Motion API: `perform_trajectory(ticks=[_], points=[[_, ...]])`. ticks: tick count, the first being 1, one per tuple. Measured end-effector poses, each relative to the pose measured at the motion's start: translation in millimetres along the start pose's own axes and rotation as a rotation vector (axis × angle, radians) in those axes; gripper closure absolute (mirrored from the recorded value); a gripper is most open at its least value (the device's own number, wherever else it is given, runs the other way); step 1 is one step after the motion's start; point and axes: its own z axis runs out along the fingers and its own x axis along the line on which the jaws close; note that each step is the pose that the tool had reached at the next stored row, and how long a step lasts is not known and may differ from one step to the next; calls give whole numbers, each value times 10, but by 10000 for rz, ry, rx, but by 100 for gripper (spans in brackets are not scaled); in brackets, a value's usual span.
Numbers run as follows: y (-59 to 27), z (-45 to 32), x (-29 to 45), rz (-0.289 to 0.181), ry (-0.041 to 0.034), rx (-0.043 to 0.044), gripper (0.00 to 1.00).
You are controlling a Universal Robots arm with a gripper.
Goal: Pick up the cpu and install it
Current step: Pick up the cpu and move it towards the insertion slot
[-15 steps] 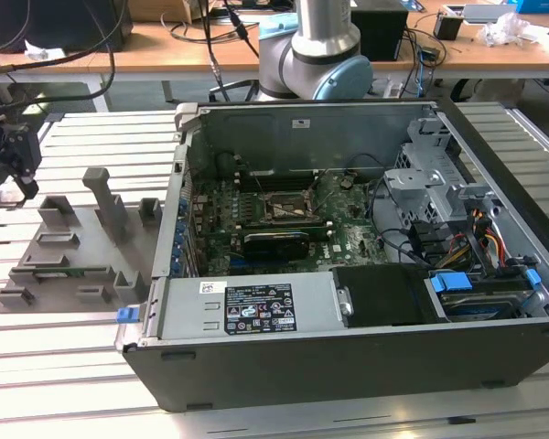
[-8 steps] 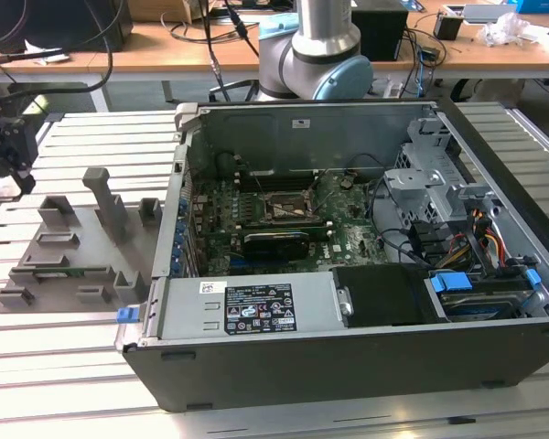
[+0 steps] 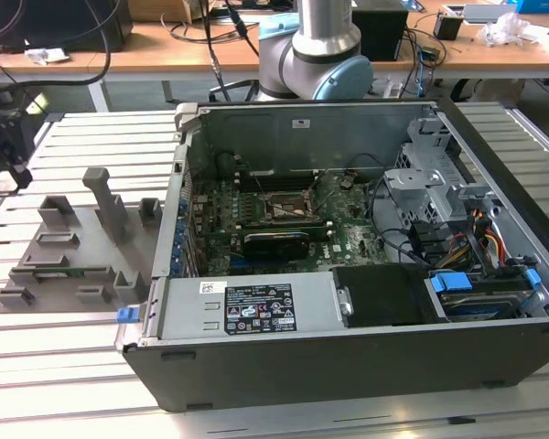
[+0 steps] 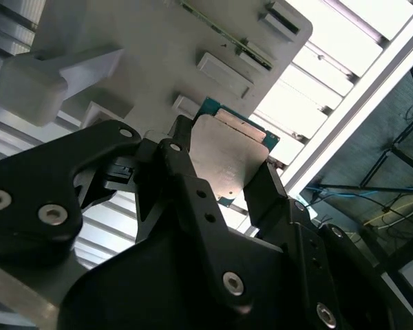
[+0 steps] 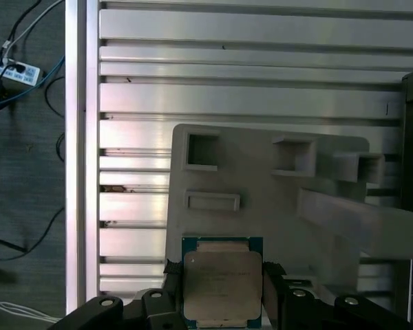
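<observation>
Both wrist views show the black claw (image 5: 222, 269) clamped on the shiny square silver-topped cpu (image 5: 222, 292), grey plastic tray (image 5: 316, 213) beneath it; the exterior view adds the metal-framed motherboard socket (image 3: 285, 208).

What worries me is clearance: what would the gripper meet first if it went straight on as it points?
Probably the grey holder tray, just beyond the cpu that the gripper is shut on; depth is unclear.

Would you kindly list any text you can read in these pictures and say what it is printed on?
Nothing is legible.
Black label on the computer case: too small.
White sticker on its rear wall: too small.
Etching on the cpu, between the jaws: blurred.
</observation>
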Motion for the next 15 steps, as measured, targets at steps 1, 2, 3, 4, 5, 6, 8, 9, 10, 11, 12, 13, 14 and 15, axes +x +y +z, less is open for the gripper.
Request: perform_trajectory(ticks=[1, 2, 3, 4, 5, 6, 8, 9, 10, 11, 12, 13, 14, 15], points=[[-1, -20, 0, 0, 0, 0, 45], [-1, -32, -1, 0, 0, 0, 45], [-2, -48, -1, 0, 0, 0, 45], [-2, -60, -2, 0, 0, 0, 45], [-2, -70, -2, 0, 0, 0, 45], [-3, -80, -2, 0, 0, 0, 45], [-3, -104, -3, 0, -1, 0, 45], [-4, -121, -3, 0, 0, 0, 45], [-4, -133, -4, 0, -1, 0, 45], [-5, -144, -4, 0, 1, 1, 45], [-5, -161, -5, 0, -1, -1, 45], [-6, -175, -5, 0, 0, 0, 45], [-6, -186, -5, 0, -1, 0, 45], [-7, -206, -6, 0, 0, 0, 45]])
